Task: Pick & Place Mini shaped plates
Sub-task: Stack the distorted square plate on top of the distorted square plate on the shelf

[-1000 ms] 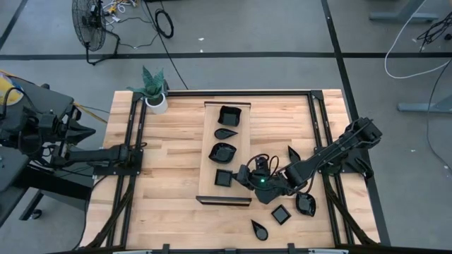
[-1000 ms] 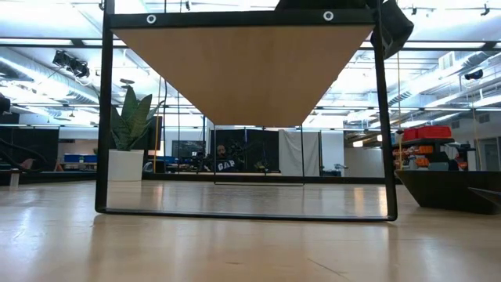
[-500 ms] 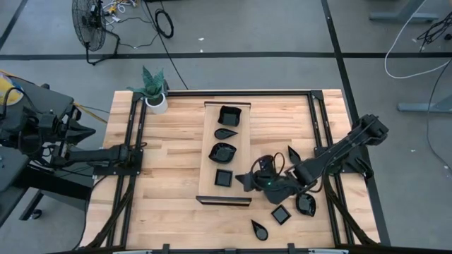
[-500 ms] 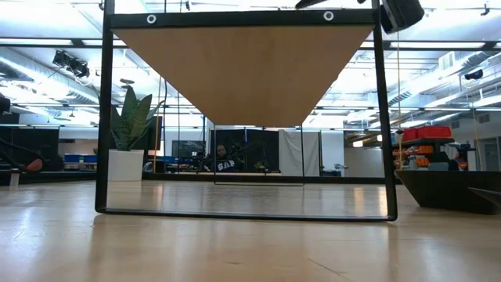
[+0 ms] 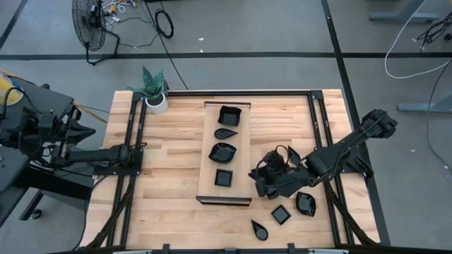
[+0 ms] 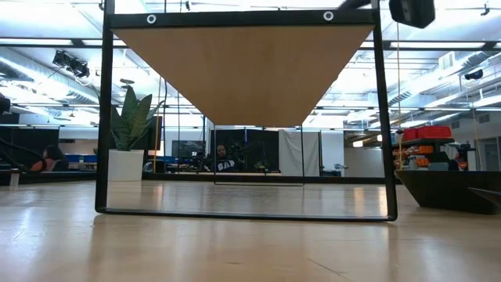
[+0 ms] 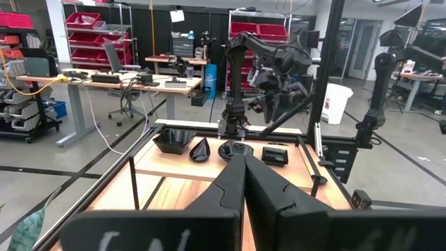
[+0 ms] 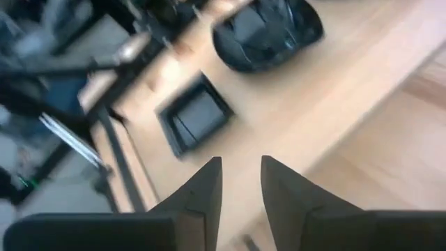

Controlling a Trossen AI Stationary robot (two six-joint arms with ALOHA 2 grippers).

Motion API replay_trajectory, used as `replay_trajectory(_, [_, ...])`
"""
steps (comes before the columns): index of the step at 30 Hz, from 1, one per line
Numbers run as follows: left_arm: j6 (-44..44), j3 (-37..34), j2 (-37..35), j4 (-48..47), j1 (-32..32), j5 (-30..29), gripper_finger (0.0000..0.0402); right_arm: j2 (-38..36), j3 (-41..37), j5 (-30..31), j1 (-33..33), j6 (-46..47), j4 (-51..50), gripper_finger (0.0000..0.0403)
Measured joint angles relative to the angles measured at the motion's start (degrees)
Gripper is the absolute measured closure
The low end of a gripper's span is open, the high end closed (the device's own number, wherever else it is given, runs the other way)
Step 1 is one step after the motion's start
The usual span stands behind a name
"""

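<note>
The mini shaped plates are small glossy black dishes. On the long pale board (image 5: 209,152) lie a deep square one (image 5: 229,115), a teardrop (image 5: 226,132), a wavy bowl (image 5: 222,152) and a small square (image 5: 224,178). On the bare table lie a leaf (image 5: 293,153), a wavy bowl (image 5: 305,203), a square (image 5: 281,214) and a teardrop (image 5: 259,229). My right gripper (image 5: 257,178) hovers open just right of the board; its blurred wrist view shows empty fingers (image 8: 240,185) above a square plate (image 8: 195,118) and a wavy bowl (image 8: 268,28). My left gripper (image 7: 244,174) is shut and waits at the table's left (image 5: 134,152).
A small white pot with a green plant (image 5: 155,95) stands at the far left corner. Black frame rails (image 5: 131,183) (image 5: 326,141) run near to far on both sides of the table. Bare wood lies between the left rail and the board.
My right gripper has drawn back from the small square plate at the board's near end toward the table's right, and its arm has pulled back with it. The plates have stayed where they were.
</note>
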Motion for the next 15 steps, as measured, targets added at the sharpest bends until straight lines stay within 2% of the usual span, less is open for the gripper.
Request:
replay_trajectory(8, [0.01, -0.01, 0.0, -0.02, 0.0, 0.0, 0.0387, -0.65, -1.04, -11.16, -0.13, -4.47, -9.14, 0.0308])
replay_trajectory(15, [0.02, 0.0, 0.0, -0.01, 0.0, 0.0, 0.0387, -1.92, -7.77, -17.67, -1.1, -1.89, -10.03, 0.031])
